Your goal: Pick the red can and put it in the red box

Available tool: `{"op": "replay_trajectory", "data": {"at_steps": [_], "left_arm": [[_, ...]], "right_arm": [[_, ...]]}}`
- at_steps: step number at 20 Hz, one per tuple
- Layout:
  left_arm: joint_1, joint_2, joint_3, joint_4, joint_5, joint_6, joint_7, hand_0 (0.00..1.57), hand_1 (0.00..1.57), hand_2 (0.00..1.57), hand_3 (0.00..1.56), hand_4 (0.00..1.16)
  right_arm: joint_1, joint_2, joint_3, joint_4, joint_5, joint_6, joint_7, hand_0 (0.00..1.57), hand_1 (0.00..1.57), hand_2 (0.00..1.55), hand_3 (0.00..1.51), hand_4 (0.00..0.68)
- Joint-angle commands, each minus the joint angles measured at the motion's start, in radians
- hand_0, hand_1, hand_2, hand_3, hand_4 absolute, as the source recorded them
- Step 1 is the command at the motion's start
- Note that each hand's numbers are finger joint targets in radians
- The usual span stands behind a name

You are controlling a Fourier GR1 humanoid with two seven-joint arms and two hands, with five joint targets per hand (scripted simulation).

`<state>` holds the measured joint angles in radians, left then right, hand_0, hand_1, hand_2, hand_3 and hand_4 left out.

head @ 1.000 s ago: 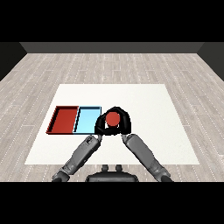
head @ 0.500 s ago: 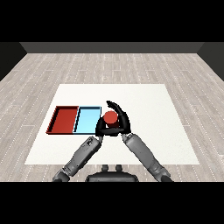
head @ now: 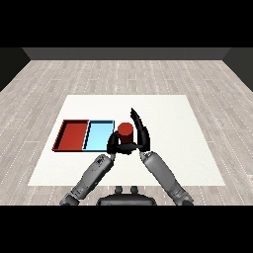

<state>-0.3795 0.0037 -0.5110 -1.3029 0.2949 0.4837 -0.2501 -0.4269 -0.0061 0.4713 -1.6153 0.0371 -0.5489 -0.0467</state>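
Red can [head: 125, 130] upright between both hands, just right of light blue tray [head: 98, 134]. Right hand [head: 141, 133] open beside can's right side, some fingers pointing up and away. Left hand [head: 114, 144] at can's near-left base; cannot tell its finger state. Red tray [head: 73, 134] further left on white tabletop [head: 188, 143].
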Motion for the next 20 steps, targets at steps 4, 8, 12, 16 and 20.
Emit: {"op": "replay_trajectory", "data": {"at_steps": [4,8,12,16,20], "left_arm": [[0.044,-0.003,0.034,0.023,-0.029,-0.053,-0.053,1.57,1.57,1.57,1.48,1.14],[-0.053,-0.003,0.033,0.011,-0.031,0.016,0.035,1.57,1.57,1.57,1.48,1.14],[-0.013,0.045,0.119,-0.024,-0.049,-0.035,0.049,1.57,1.57,1.57,1.47,1.14],[-0.035,0.066,0.157,-0.028,-0.087,-0.023,0.067,1.57,1.57,1.57,1.47,1.15],[-0.016,0.156,0.204,-0.060,-0.110,-0.033,0.114,1.57,1.57,1.56,1.45,1.13]], "right_arm": [[0.006,0.003,-0.105,-0.074,-0.011,0.073,0.040,0.00,0.00,0.00,0.00,0.000],[0.094,-0.031,-0.145,-0.180,-0.052,0.121,0.010,0.00,0.00,0.00,0.00,0.000],[0.135,-0.098,-0.239,-0.290,-0.110,0.166,0.011,0.00,0.00,0.00,0.00,0.000],[0.233,-0.173,-0.304,-0.342,-0.124,0.221,-0.031,0.00,0.00,0.00,0.00,0.000],[0.439,-0.163,-0.307,-0.361,-0.132,0.225,-0.123,0.00,0.00,0.00,0.00,0.000]]}}
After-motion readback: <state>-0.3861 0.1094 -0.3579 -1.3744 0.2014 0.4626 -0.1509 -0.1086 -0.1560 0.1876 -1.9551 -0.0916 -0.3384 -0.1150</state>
